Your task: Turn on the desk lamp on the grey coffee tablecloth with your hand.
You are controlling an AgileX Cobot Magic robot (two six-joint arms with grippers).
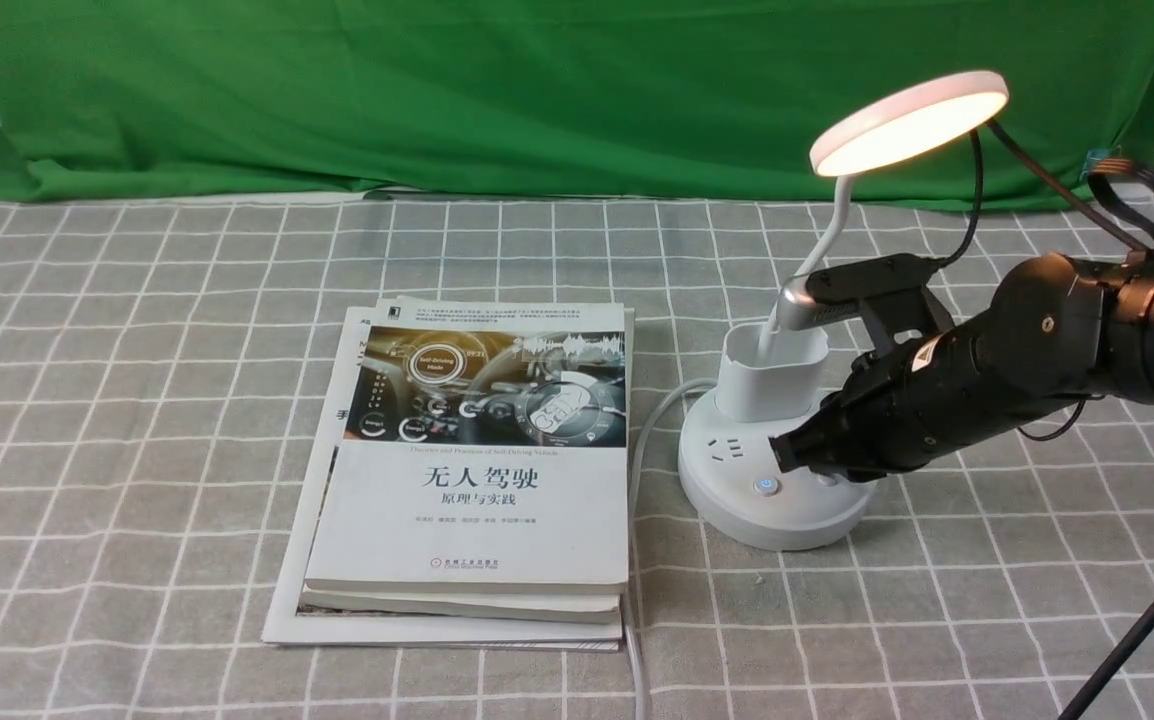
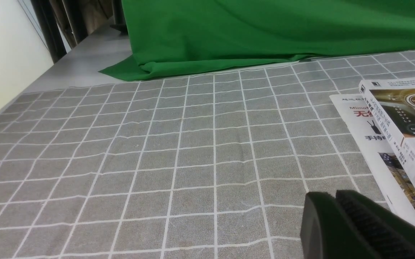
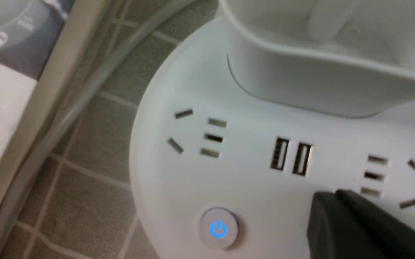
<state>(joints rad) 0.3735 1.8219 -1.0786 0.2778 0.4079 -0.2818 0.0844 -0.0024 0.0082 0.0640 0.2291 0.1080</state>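
My right end effector (image 1: 789,452) hangs low over the desk lamp (image 1: 727,495) base, and its cup holder (image 1: 772,378) stands close behind. The books (image 1: 477,480) block my way left. Past them, the grey coffee tablecloth (image 1: 117,420) lies wide open.

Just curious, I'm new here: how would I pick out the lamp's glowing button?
On the grey checked tablecloth, right of the stacked books, stands the white desk lamp. Near the front edge of its round base sits the button; unlike the sockets nearby, it glows with a blue power symbol.
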